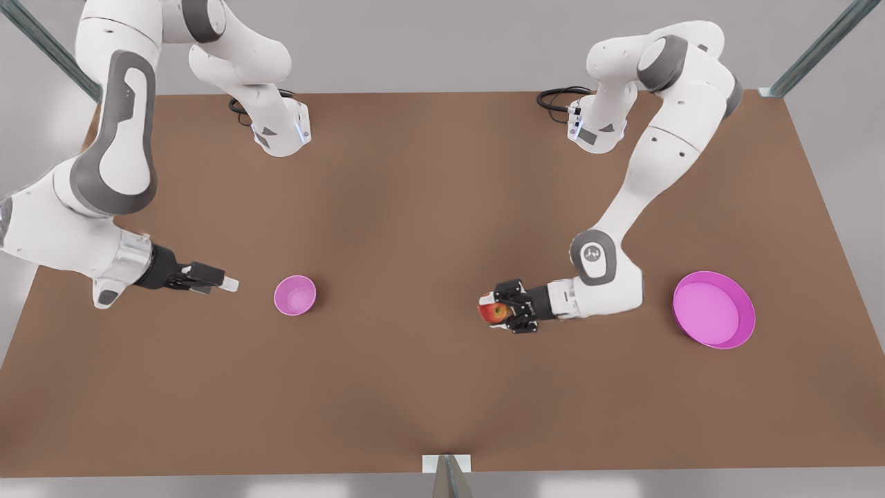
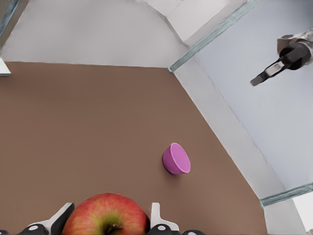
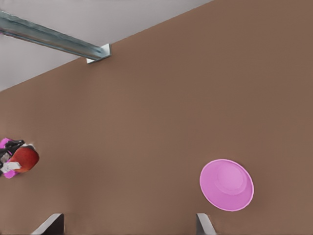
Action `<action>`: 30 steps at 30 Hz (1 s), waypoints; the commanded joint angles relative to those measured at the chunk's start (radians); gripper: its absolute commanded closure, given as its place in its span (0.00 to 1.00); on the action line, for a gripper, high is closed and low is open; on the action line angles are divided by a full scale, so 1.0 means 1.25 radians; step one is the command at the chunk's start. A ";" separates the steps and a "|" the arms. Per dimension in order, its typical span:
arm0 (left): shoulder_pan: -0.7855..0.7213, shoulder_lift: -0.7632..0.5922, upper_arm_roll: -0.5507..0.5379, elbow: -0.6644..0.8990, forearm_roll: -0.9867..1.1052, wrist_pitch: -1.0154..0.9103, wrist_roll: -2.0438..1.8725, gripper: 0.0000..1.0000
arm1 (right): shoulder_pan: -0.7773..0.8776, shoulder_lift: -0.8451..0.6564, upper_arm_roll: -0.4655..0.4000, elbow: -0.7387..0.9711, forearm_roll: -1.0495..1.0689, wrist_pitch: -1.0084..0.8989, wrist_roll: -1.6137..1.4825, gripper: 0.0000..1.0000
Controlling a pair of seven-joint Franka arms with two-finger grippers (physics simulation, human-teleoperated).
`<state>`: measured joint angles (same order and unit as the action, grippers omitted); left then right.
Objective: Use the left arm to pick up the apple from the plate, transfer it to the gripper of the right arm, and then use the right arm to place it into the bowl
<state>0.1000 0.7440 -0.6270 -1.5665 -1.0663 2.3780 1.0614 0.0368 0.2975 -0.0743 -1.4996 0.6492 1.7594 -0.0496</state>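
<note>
I am looking at a plain brown tabletop (image 1: 429,228) lying flat under everything. Grey metal frame struts (image 1: 819,47) are rising at the far corners, and one strut (image 3: 49,36) is ending in a small bracket at the table's edge. Black cables (image 1: 556,97) are looping on the far side. A pale grey floor (image 2: 98,34) is surrounding the table.

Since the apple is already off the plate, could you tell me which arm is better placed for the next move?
The left arm. The left gripper is shut on the apple above the table, well away from the plate. The right gripper waits open and empty beside the bowl, so the left should probably carry the apple across.
</note>
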 commanded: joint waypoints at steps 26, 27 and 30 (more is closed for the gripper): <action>-0.301 0.229 -0.009 0.382 -0.132 0.195 0.831 0.27 | 0.082 0.398 0.143 0.079 0.710 0.050 -0.672 0.00; -0.301 0.229 -0.009 0.382 -0.132 0.195 0.831 0.27 | 0.082 0.427 0.143 0.121 0.710 0.052 -0.668 0.00; -0.303 0.229 -0.009 0.382 -0.132 0.196 0.831 0.27 | 0.096 0.432 0.143 0.126 0.736 0.069 -0.668 0.00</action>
<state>-0.2788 1.0326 -0.6376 -1.0896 -1.2313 2.6190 1.9062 0.1523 0.8356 0.1041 -1.3467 1.5418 1.8050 -0.6620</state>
